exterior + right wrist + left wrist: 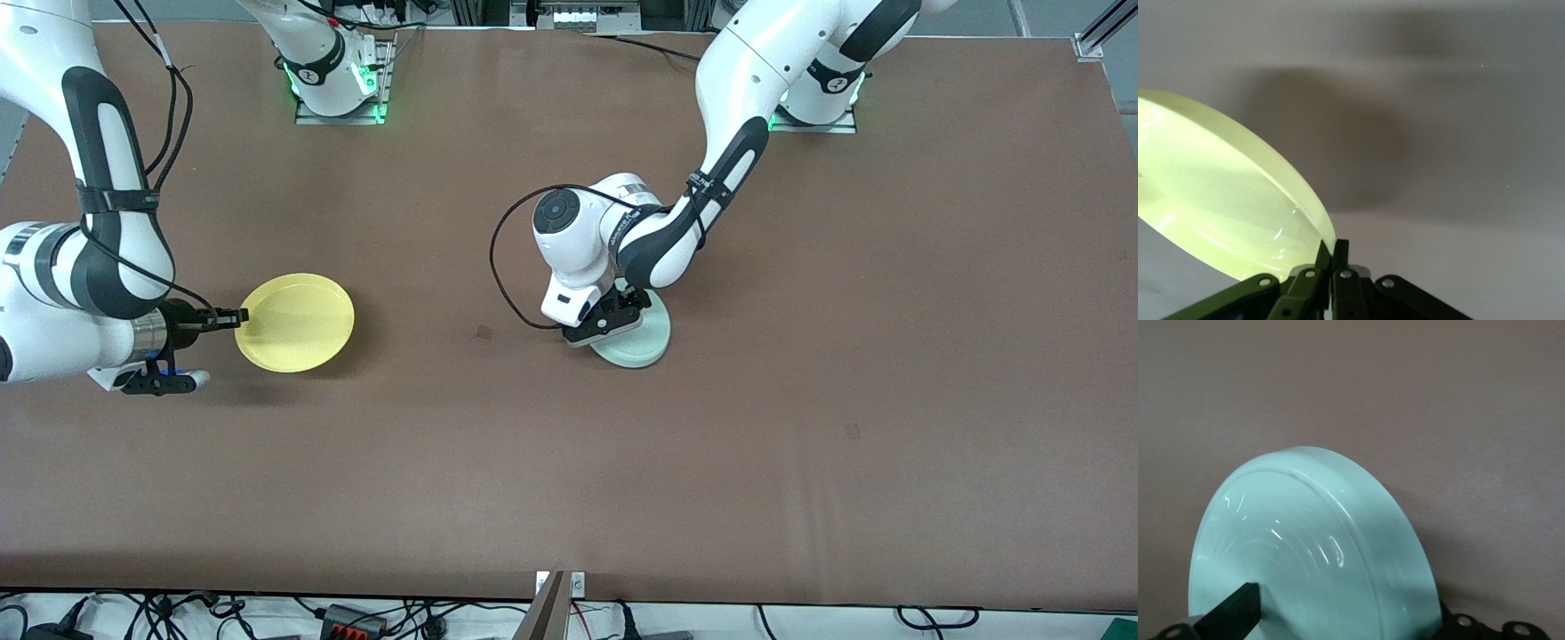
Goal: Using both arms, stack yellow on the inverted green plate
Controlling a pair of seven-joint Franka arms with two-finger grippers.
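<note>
The brown tabletop (569, 462) carries only the green plate; the yellow one is held above the tabletop, well apart from it. The right arm (98, 231) reaches in low at its own end of the tabletop; the left arm (711, 169) bends down over the middle.

The yellow plate (296, 322) is pinched at its rim by the clenched right gripper (238, 316), rim side up and, by its shadow, lifted off the tabletop. The green plate (636, 342) lies near the middle, bottom side up in the left wrist view. The left gripper (613, 316) is spread wide directly over it, one finger (1231, 613) across the plate's underside; contact cannot be confirmed from these views.

Hazards: a single-edge pinch lets the yellow plate tilt or slip during transfer. The left gripper blocks the landing area; unless withdrawn, a collision is likely. An off-centre release may slide the yellow plate off.
</note>
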